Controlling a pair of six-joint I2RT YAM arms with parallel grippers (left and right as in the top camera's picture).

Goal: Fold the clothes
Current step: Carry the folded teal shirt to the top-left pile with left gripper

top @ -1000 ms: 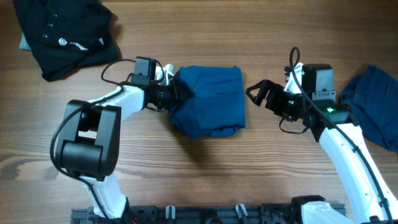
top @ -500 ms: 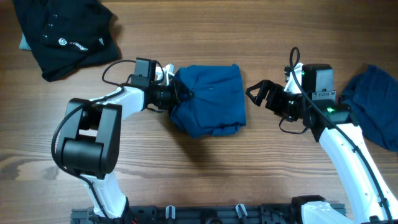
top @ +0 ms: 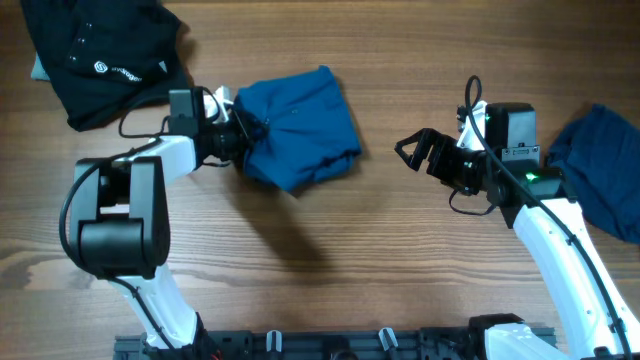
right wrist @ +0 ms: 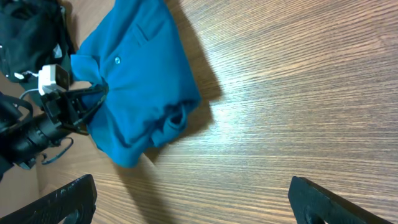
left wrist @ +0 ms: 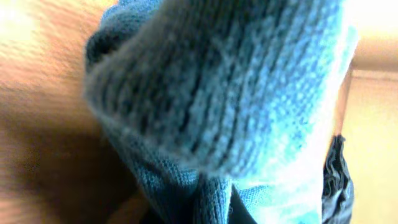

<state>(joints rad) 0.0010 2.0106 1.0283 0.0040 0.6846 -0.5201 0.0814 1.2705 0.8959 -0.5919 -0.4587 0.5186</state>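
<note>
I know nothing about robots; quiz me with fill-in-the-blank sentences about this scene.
The left gripper is shut on the folded garment, whose colour is ___.
The right gripper is ___ and holds nothing.
The black garment lies on the ___ gripper's side.
Missing words: blue; open; left.

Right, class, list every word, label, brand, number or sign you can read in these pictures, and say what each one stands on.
Nothing here can be read with certainty.
Black fabric garment, far left corner: a white round logo and a short line of white lettering beside it, both too small to read.
Folded mid-blue fabric garment: no text shows.
Darker blue fabric garment, right edge: no text shows.
</note>
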